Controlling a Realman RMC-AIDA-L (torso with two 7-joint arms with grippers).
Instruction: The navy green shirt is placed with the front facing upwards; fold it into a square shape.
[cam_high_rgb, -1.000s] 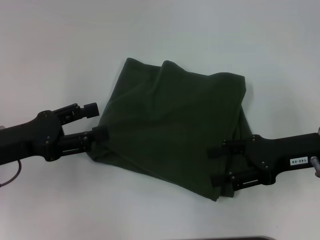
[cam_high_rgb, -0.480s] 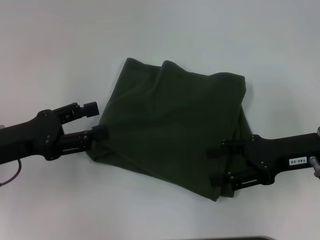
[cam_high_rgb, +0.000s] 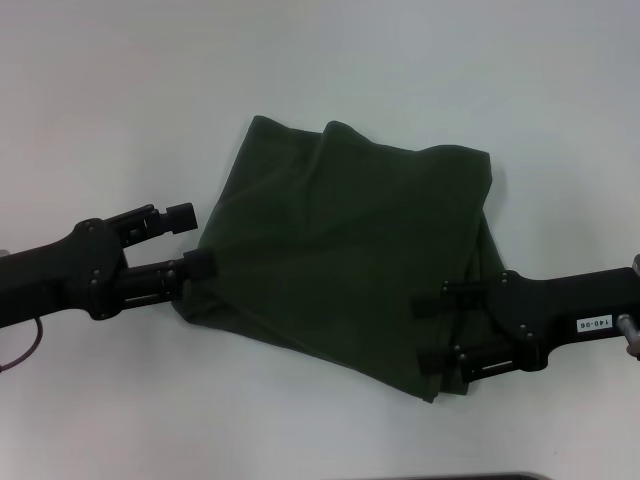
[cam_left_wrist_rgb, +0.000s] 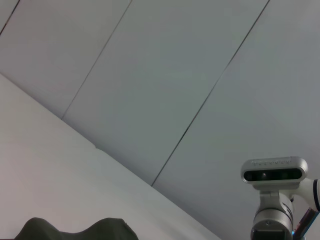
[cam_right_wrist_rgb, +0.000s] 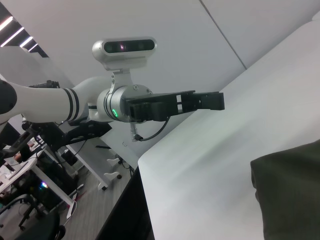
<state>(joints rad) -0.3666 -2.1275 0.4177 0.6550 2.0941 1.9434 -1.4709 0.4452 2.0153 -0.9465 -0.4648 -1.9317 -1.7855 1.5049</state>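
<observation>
The navy green shirt (cam_high_rgb: 340, 240) lies folded into a rough, slightly skewed square in the middle of the white table (cam_high_rgb: 400, 60). No lettering shows on the shirt. My left gripper (cam_high_rgb: 190, 240) is open at the shirt's left edge, its nearer finger (cam_high_rgb: 200, 265) high above the cloth and the other high above the table. My right gripper (cam_high_rgb: 430, 332) is open, both fingers over the shirt's near right corner. The right wrist view shows a shirt corner (cam_right_wrist_rgb: 290, 195). In the left wrist view, a bit of shirt (cam_left_wrist_rgb: 75, 231) peeks in.
The table's near edge (cam_high_rgb: 480, 476) runs just below the shirt. The right wrist view shows the left arm (cam_right_wrist_rgb: 150, 107), its wrist camera (cam_right_wrist_rgb: 125, 47), and floor with other equipment (cam_right_wrist_rgb: 45, 200) beyond the table edge.
My right gripper has crept slightly left over the shirt's corner. The left gripper and the shirt have barely moved.
</observation>
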